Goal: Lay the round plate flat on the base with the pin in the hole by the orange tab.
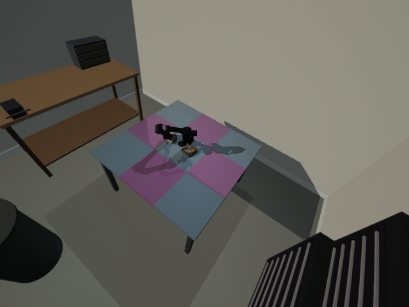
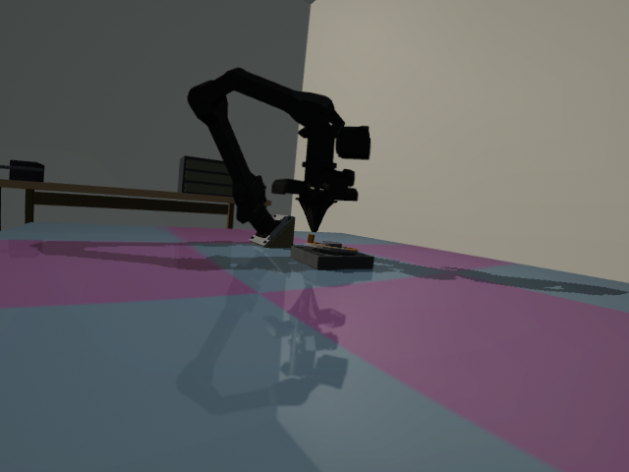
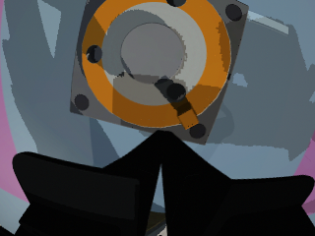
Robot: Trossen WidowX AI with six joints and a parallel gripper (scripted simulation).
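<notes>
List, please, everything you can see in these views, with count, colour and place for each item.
Round plate: one, orange ring, on the base around the post.
Tab: one, orange, at the plate's rim on the side nearest the fingers.
Post: one, grey, at the plate's centre.
Base: one, dark grey, square, near the middle of the table.
Table: one, pink and blue-grey checks, beside the beige wall.
Workbench: one, brown, with a lower shelf, by the dark wall.
Drawer box: one, black, on the workbench.
Small device: one, black, at the workbench's other end.
Arm: one, black, bent over the base.
Gripper: one, black, fingers closed, pointing down above the tab.
</notes>
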